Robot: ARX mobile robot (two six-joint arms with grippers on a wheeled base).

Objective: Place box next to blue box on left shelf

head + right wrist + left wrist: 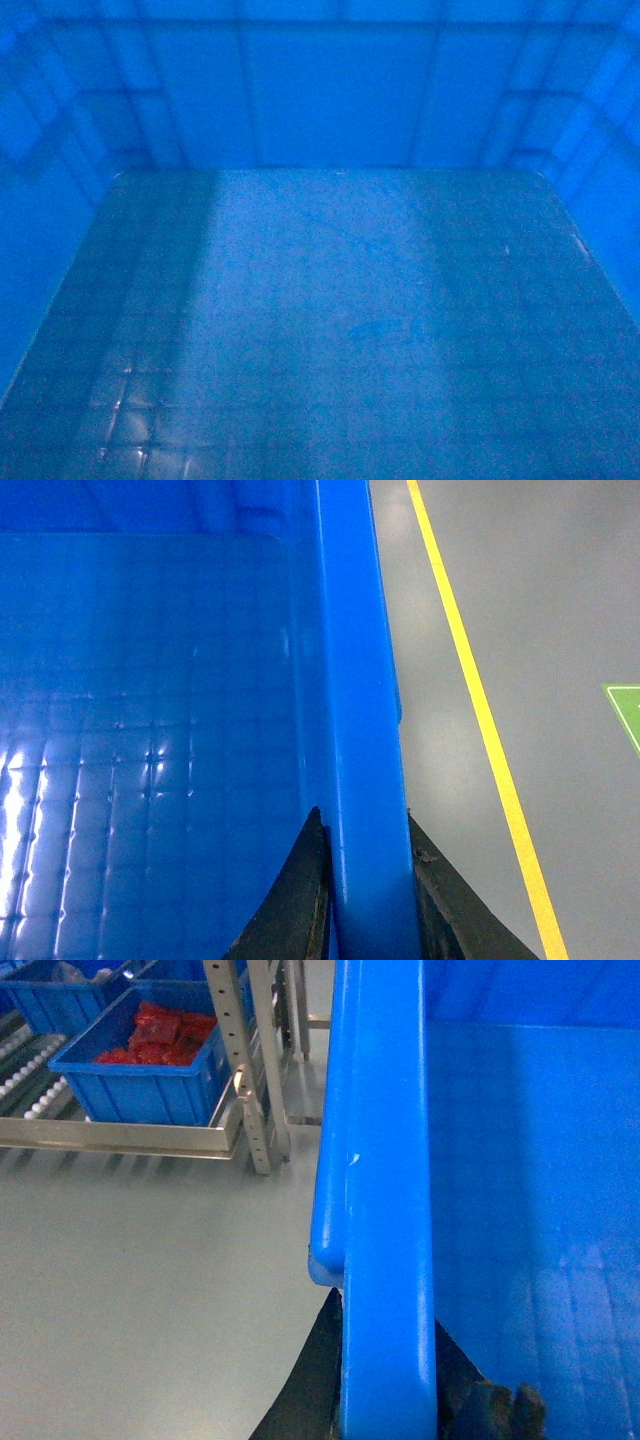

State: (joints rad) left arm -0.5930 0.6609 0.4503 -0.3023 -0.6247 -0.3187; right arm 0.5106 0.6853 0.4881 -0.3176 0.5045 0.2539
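The box [330, 320], a big bright-blue crate, fills the head view; only its scuffed gridded floor and ribbed walls show there. In the left wrist view my left gripper [386, 1310] is shut on the box's left rim [385, 1190], one dark finger on each side. The right wrist view has my right gripper [362, 815] shut on the right rim [360, 680] in the same way. The blue box [150, 1085], with red packets inside, sits on the left shelf [120, 1138] at the upper left of the left wrist view, well apart from the held box.
A perforated metal upright [255, 1080] of the shelf stands between the blue box and the held crate. Another blue bin [50, 1000] sits farther back on white rollers [30, 1085]. Grey floor lies below, with a yellow line [470, 700] and a green mark [625, 710] on the right.
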